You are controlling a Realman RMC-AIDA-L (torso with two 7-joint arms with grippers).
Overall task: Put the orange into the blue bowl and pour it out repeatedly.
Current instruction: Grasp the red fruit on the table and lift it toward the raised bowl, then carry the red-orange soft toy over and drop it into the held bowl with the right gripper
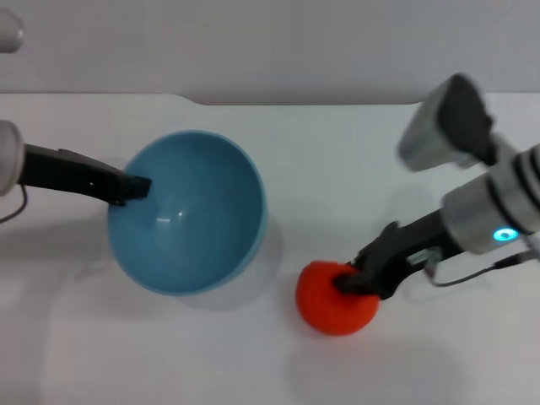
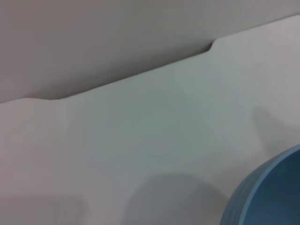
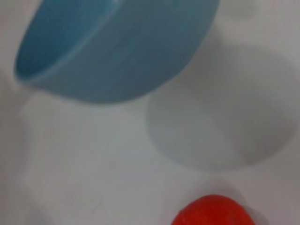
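My left gripper (image 1: 139, 186) is at the left rim of the blue bowl (image 1: 198, 228), fingers pinched on the rim w/ one tip showing inside the bowl, so it's clamped on the bowl. The bowl is tipped: its mouth faces up and twd my left side, and in the right wrist view the bowl (image 3: 126, 51) hangs clear of the white table (image 1: 321, 169), casting a round shadow underneath w/ a gap btwn bowl and shadow. Bowl interior shows only blue glaze and a small highlight. The orange (image 1: 333, 302) sits on the table just to the right of the bowl, apart from it, nearer my body than the bowl's centre. My right gripper (image 1: 359, 278) is down on the orange's upper right side, dark fingers touching the fruit; one finger laps over the top, the other I can't make out, so I can't tell for sure whether it's closed on the fruit or only resting against it. Right wrist view catches just the top of the orange (image 3: 213, 213) at the frame edge, w/ the bowl's outer wall farther off. Left wrist view shows a slice of the bowl's outer wall (image 2: 269, 194) in one corner, the rest being table surface and the grey wall (image 2: 93, 37) behind, w/ a small notch in the table's back edge.
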